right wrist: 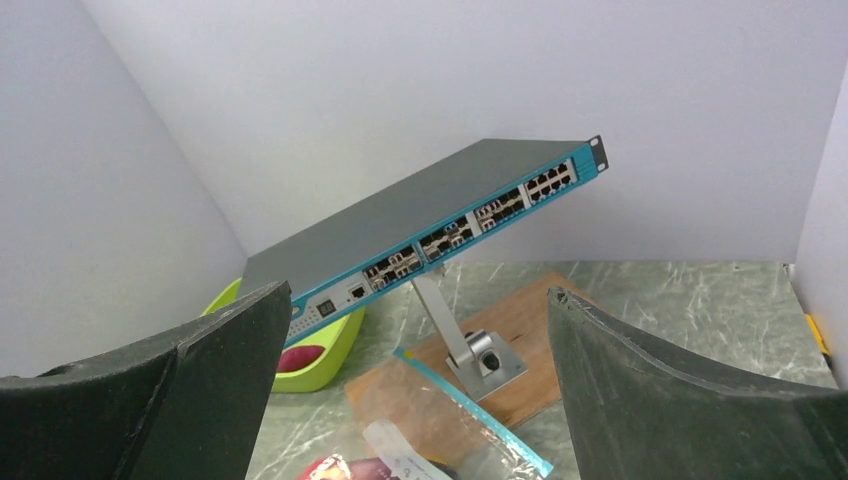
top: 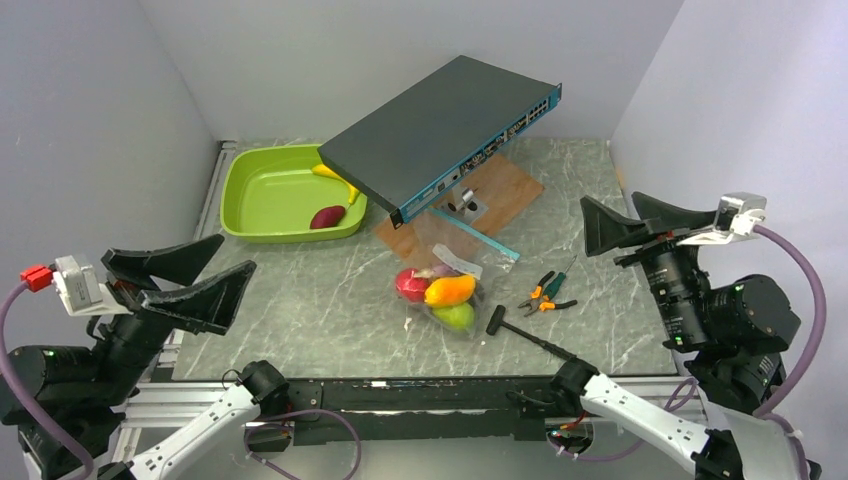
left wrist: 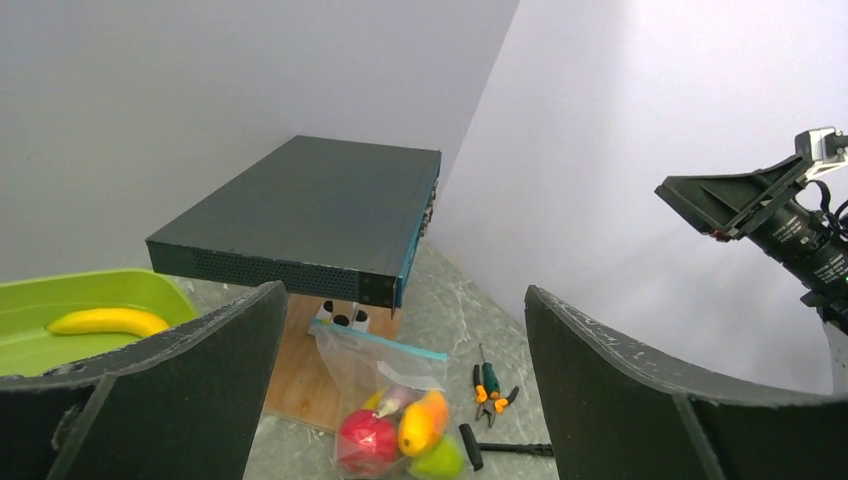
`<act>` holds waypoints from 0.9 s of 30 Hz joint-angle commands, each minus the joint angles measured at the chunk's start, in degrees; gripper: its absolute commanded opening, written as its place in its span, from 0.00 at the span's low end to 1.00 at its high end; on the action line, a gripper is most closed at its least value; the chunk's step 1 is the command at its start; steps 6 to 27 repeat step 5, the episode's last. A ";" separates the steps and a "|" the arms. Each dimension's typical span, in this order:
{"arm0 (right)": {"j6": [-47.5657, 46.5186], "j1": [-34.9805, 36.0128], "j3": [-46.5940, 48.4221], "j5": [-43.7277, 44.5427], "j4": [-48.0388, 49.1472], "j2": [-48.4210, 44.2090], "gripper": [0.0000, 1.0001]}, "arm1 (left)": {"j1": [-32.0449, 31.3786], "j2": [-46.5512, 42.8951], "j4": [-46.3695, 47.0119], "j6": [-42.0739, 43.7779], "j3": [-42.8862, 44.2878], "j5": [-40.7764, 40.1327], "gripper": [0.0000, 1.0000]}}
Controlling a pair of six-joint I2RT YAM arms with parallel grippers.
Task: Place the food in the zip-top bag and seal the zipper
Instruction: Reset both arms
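At the worktop's far-left corner we reckon the banana and dark-red piece go next into the zip-top bag, left gripper and right gripper spread, empty.

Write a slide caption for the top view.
Clear zip-top bag holds toy fruits; banana and dark-red piece lie in the green tray.

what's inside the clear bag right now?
A red apple, an orange fruit and a green apple show through the bag. One more pale piece sits behind them, too covered to identify. Anything beneath the pile is hidden.
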 commanded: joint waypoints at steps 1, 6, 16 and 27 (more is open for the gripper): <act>-0.24 -0.11 0.61 -1.04 0.79 -2.29 1.00 | 0.19 0.86 3.52 1.12 2.15 0.41 0.94; -0.65 -0.12 -1.07 -1.54 1.01 -3.23 1.00 | 0.25 0.84 4.53 1.20 2.03 1.32 0.99; -0.65 -0.12 -1.07 -1.54 1.01 -3.23 1.00 | 0.25 0.84 4.53 1.20 2.03 1.32 0.99; -0.65 -0.12 -1.07 -1.54 1.01 -3.23 1.00 | 0.25 0.84 4.53 1.20 2.03 1.32 0.99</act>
